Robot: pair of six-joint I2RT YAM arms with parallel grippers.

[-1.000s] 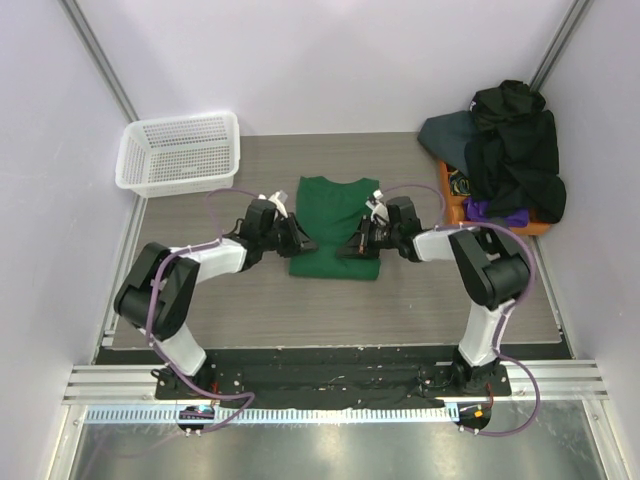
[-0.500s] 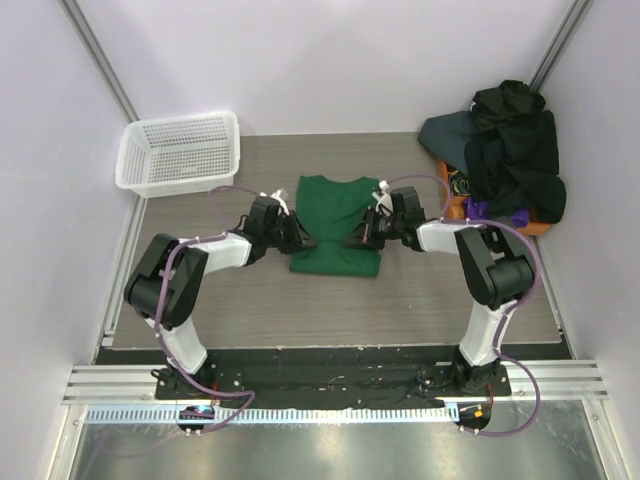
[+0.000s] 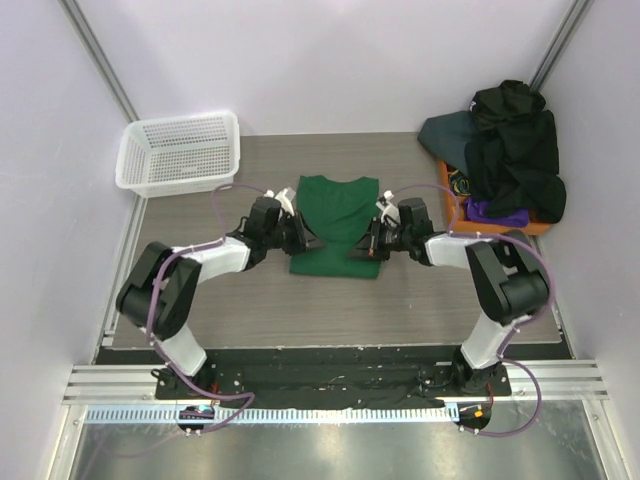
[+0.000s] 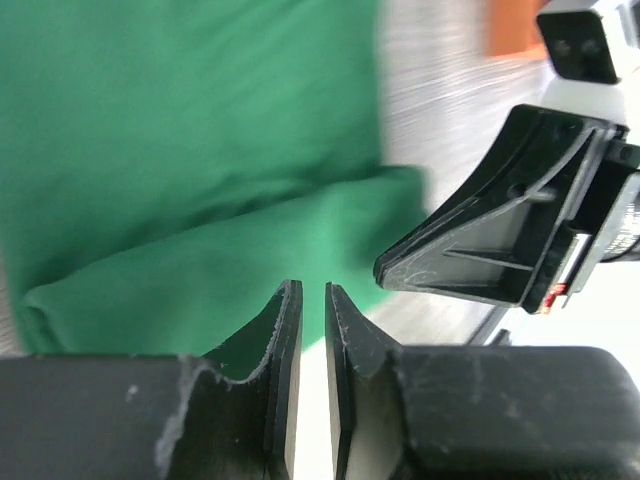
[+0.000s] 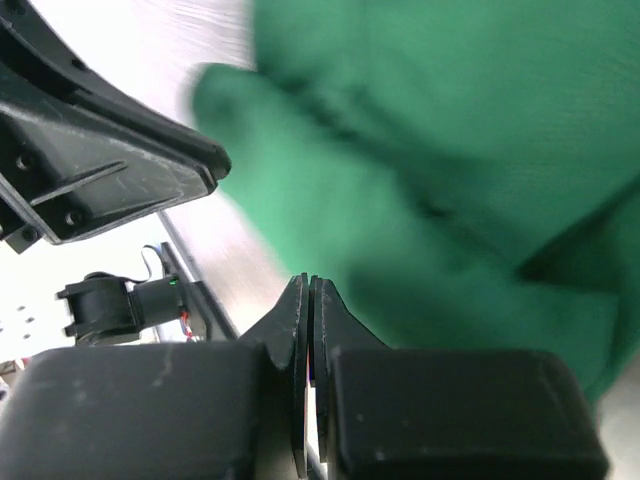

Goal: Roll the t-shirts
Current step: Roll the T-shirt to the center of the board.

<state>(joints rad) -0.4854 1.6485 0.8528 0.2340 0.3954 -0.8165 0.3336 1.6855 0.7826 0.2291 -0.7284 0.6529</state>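
Note:
A dark green t-shirt (image 3: 336, 215) lies as a nearly square panel in the middle of the table, its near end folded over into a thick band (image 3: 335, 262). My left gripper (image 3: 299, 240) is at the panel's left edge. In the left wrist view it (image 4: 308, 290) is all but shut, with a thin empty gap, just above the green fold (image 4: 190, 290). My right gripper (image 3: 372, 243) is at the panel's right edge. In the right wrist view it (image 5: 305, 282) is shut with no cloth between the fingers, close over the shirt (image 5: 450, 160).
A white mesh basket (image 3: 180, 150) stands at the back left. An orange tray (image 3: 446, 183) at the back right holds a heap of dark clothes (image 3: 512, 140). Walls close in on three sides.
My right gripper has moved only slightly to the right, still at the shirt's right edge. My left gripper has barely moved. The shirt lies much as before.

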